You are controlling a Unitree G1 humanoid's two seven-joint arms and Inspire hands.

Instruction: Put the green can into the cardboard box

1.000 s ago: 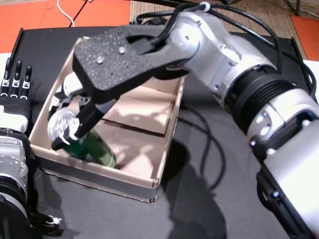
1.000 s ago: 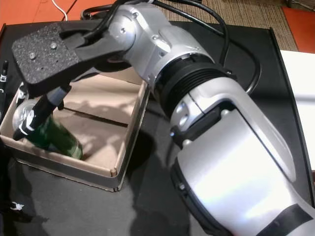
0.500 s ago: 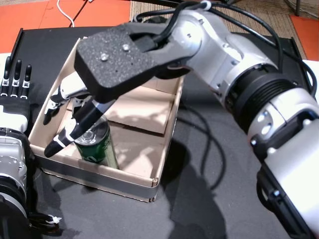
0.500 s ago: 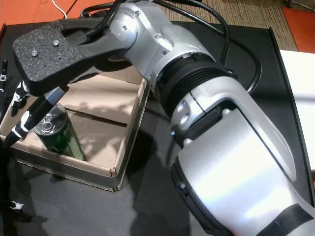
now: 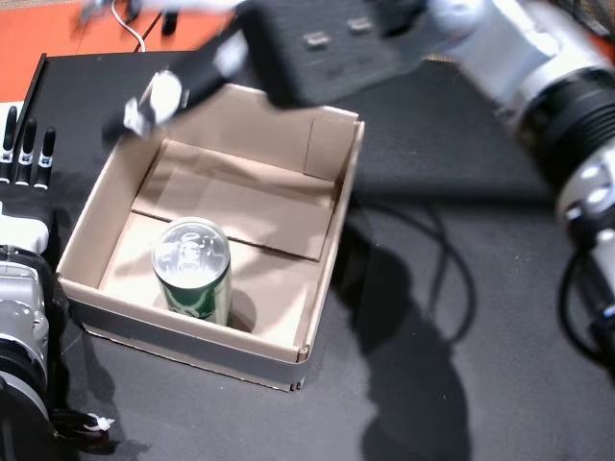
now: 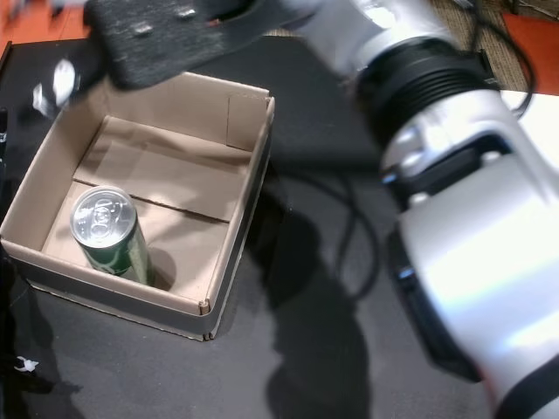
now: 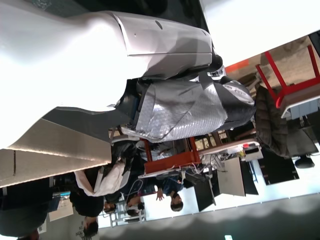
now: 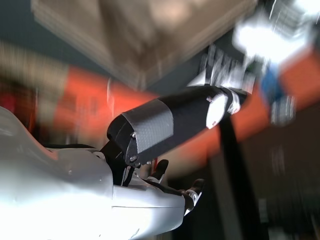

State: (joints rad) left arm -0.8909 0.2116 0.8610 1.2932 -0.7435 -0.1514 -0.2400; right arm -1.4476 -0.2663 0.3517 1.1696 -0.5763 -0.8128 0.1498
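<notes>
Right robot hand [image 5: 178, 82] is a blur, fingers apart, empty; green can [image 5: 194, 270] upright in cardboard box [image 5: 325, 252]; left robot hand [image 5: 27, 182] half cut off, fingers straight.

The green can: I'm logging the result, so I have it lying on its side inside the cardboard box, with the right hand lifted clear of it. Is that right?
Not quite. The green can stands upright, its silver top facing up, as both head views show. The rest holds: it is inside the cardboard box, and the right hand is lifted clear of it.
</notes>
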